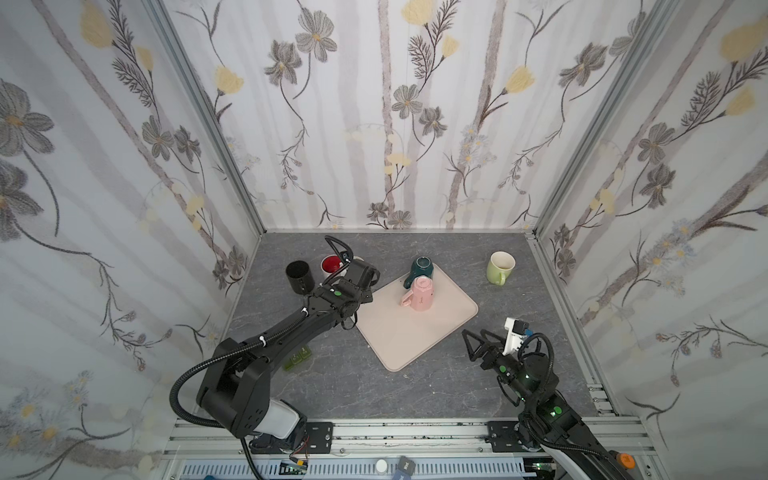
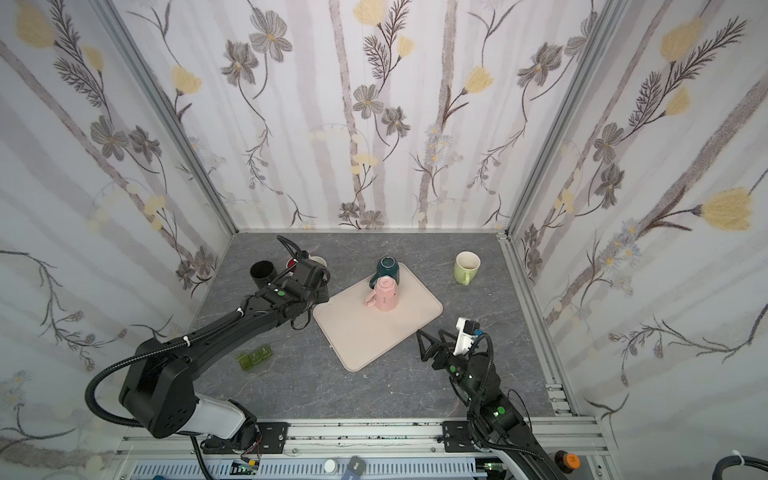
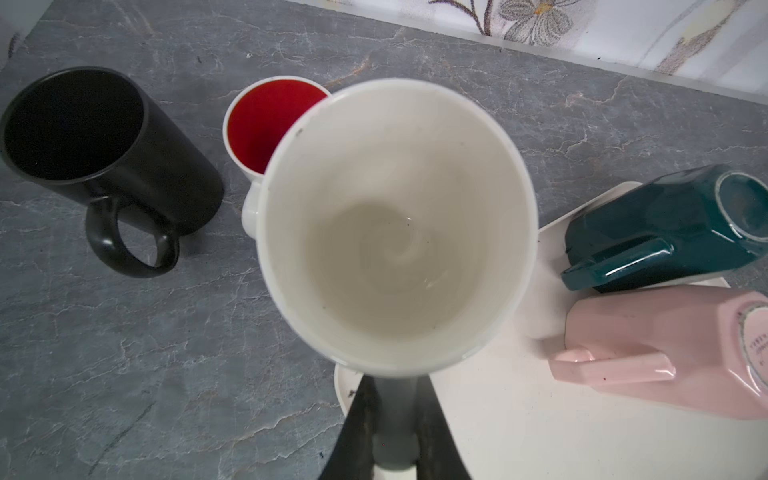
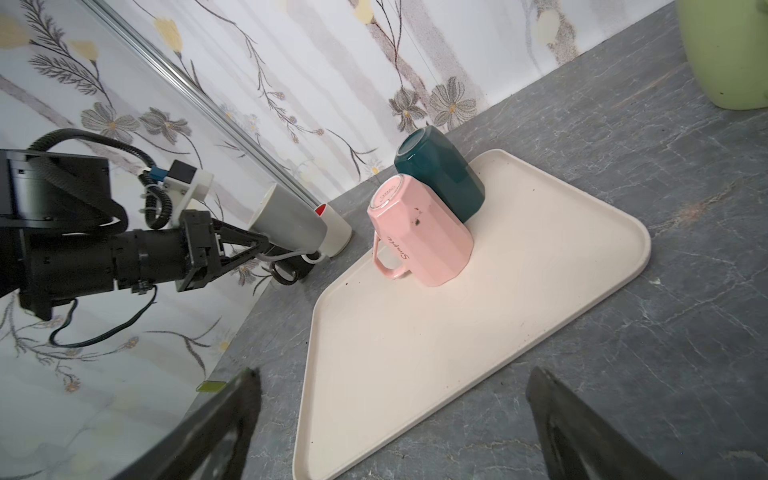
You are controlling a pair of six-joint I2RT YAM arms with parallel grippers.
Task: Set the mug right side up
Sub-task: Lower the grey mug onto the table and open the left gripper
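Observation:
My left gripper [image 3: 395,386] is shut on the handle of a grey mug [image 3: 395,224] with a white inside. The mug's mouth faces up toward the wrist camera. In the right wrist view the grey mug [image 4: 286,226] stands about upright at the left gripper [image 4: 266,243], beside the tray's far left corner; whether its base touches the table I cannot tell. In both top views the left gripper [image 1: 361,270] [image 2: 313,272] covers most of the mug. My right gripper [image 1: 473,332] [image 4: 392,374] hangs open and empty off the tray's near right edge.
A pink mug [image 1: 420,294] and a teal mug [image 1: 420,270] stand upside down on the cream tray [image 1: 399,340]. A black mug [image 1: 299,276] and a red-lined white mug [image 1: 331,264] stand mouth up at the back left. A light green mug [image 1: 500,266] is back right. Green blocks [image 1: 297,359] lie under the left arm.

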